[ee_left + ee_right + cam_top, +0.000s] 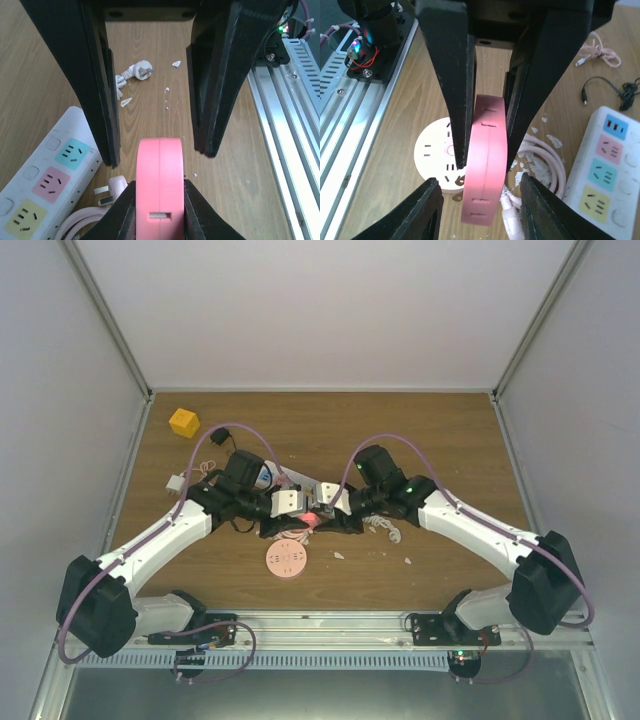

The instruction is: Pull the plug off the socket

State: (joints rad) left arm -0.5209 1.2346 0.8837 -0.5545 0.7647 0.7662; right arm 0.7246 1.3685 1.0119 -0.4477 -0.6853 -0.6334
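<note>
Two matte black fingers (451, 75) of the left gripper (484, 167) pinch a smooth pink disc-shaped socket (481, 195) on edge; the right gripper (159, 152) is spread, apparently touching nothing.

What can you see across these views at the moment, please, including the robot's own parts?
pink round socket: one, pink, held edge-on between the grippers.
flat round socket: one, pale pink, flat on the table below it.
power strip: one, white with coloured outlets, beside the grippers.
cube: one, yellow, far left corner of the table.
white plug: one, white, loose on its cable.
pink cable: one, pale pink, coiled by the power strip.
black cable: one, black, beyond the power strip.
crumbs: several, white, scattered.
left gripper: black, shut on the pink round socket.
right gripper: black, open, fingers either side of it.
</note>
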